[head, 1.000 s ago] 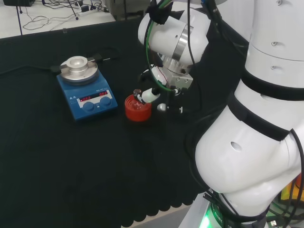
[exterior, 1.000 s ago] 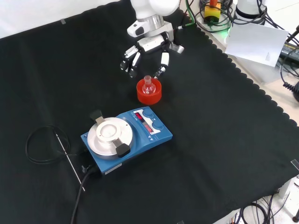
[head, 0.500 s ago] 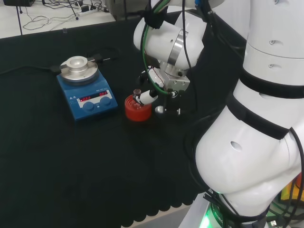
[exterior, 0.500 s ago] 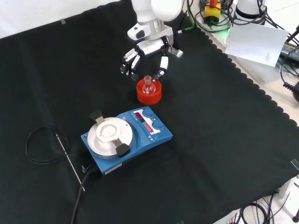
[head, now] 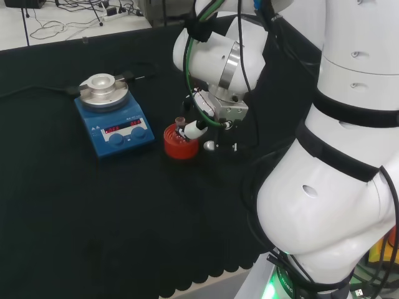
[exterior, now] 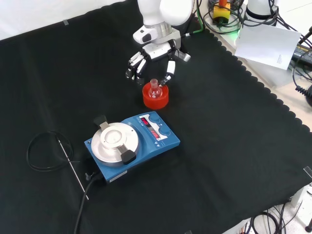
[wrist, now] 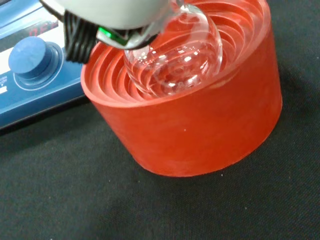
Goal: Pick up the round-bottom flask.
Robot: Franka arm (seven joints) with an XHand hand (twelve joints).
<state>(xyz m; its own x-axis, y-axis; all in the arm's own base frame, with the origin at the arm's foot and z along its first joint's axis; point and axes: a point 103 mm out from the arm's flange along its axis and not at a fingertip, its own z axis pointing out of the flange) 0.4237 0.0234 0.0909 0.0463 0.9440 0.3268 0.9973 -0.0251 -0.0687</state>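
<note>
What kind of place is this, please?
Probably a laboratory bench: a round glass flask sits in a red ribbed stand, beside a blue stirrer plate, with a robot hand above.

The blue stirrer plate (exterior: 134,146) shows red display digits, seemingly too small to read.
</note>
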